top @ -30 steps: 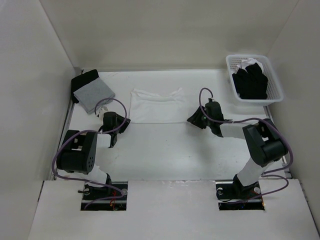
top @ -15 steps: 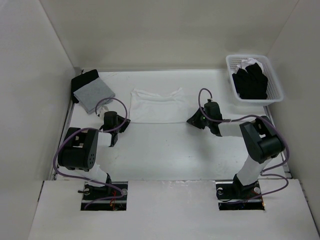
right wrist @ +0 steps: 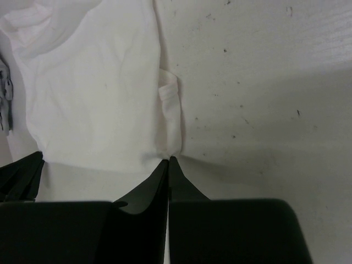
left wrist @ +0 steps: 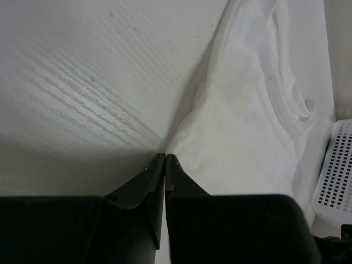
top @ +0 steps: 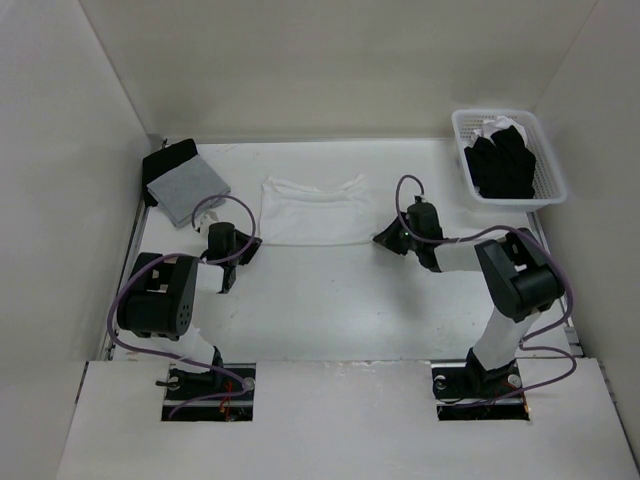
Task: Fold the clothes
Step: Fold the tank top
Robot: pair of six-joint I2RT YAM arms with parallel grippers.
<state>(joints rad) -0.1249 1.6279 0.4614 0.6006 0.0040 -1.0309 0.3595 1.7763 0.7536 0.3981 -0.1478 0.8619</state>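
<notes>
Jaws of the left arm and right arm are pinched shut on the near hem corners of the plain white thin-fabric T-shirt, lying flat on the white table, seemingly readying a fold away toward its neckline.

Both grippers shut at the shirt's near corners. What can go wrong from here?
1. The left gripper pinches only the corner tip of the white T-shirt; it may slip out on lifting.
2. The right gripper grips bunched hem beside a turned-over edge flap; that crease could get folded in.
</notes>
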